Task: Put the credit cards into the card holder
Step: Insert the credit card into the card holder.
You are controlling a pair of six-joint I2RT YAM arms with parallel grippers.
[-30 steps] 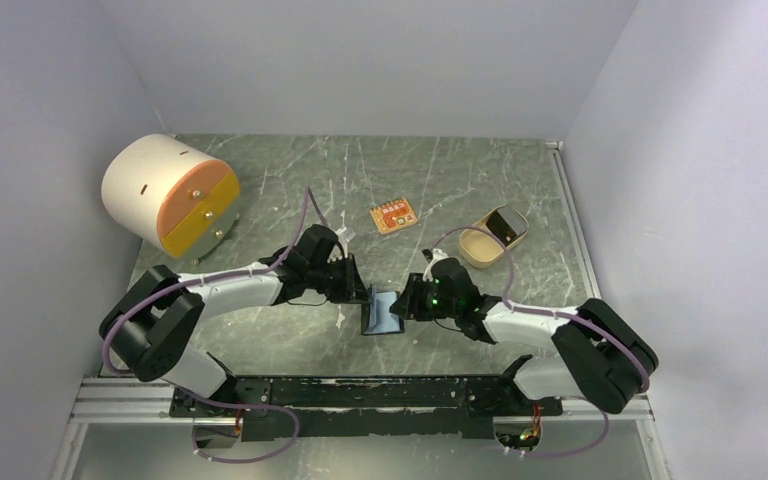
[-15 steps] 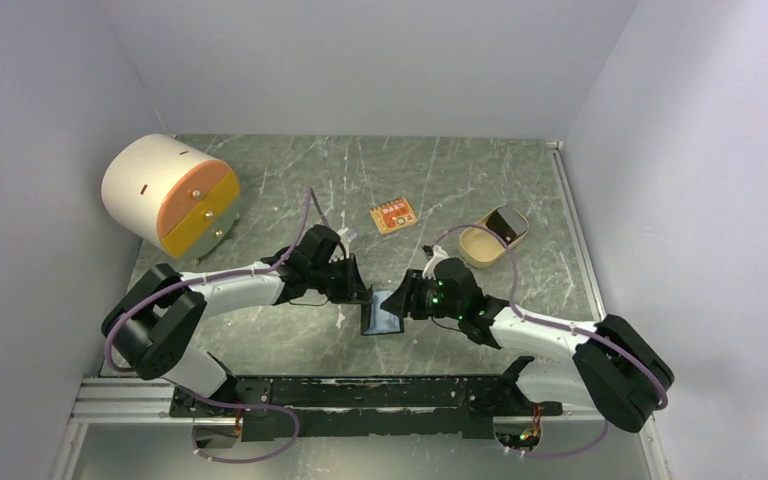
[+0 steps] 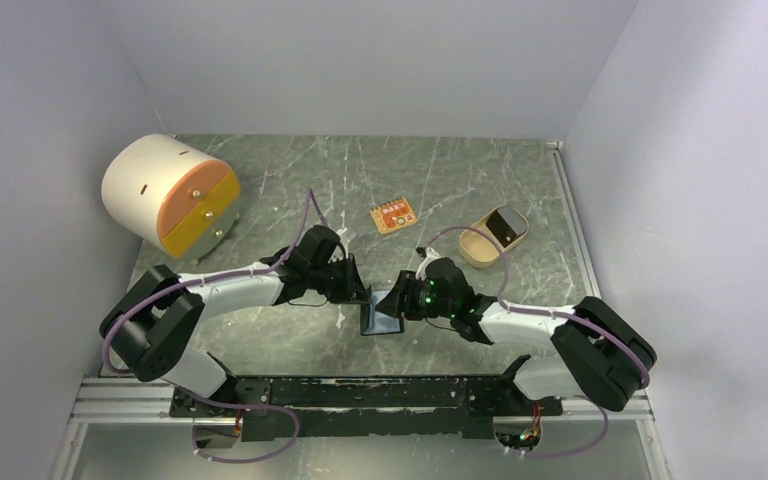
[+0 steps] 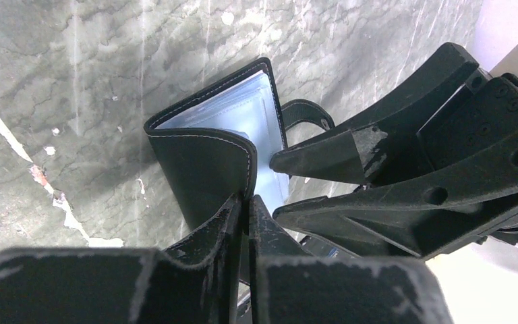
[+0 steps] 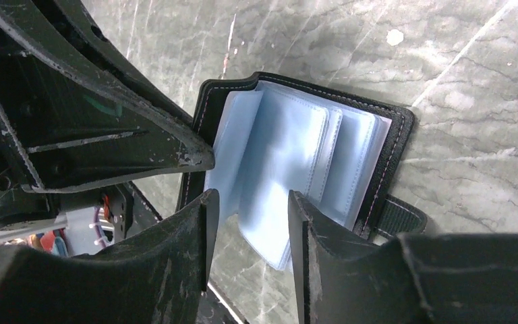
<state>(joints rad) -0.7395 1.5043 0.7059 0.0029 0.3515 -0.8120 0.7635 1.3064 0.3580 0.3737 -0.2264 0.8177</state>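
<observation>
The card holder (image 3: 381, 314), a black folding wallet, stands half open on the table between my two grippers. My left gripper (image 4: 246, 202) is shut on the edge of its black cover flap (image 4: 206, 165). My right gripper (image 5: 248, 202) is open. Its fingers sit either side of the loose bluish pocket leaves (image 5: 290, 145), without pinching them. The snap tab (image 5: 398, 217) hangs at the holder's right side. One dark credit card (image 3: 506, 226) lies in the tan tray, away from both grippers.
The tan oval tray (image 3: 474, 250) sits at the back right. A small orange board (image 3: 393, 216) lies behind the grippers. A white round box with orange drawers (image 3: 170, 195) stands at the far left. White walls close in the table.
My right gripper has slid left to the card holder and opened wider, so its fingers now straddle the pocket leaves. My left gripper has stayed shut on the cover.
</observation>
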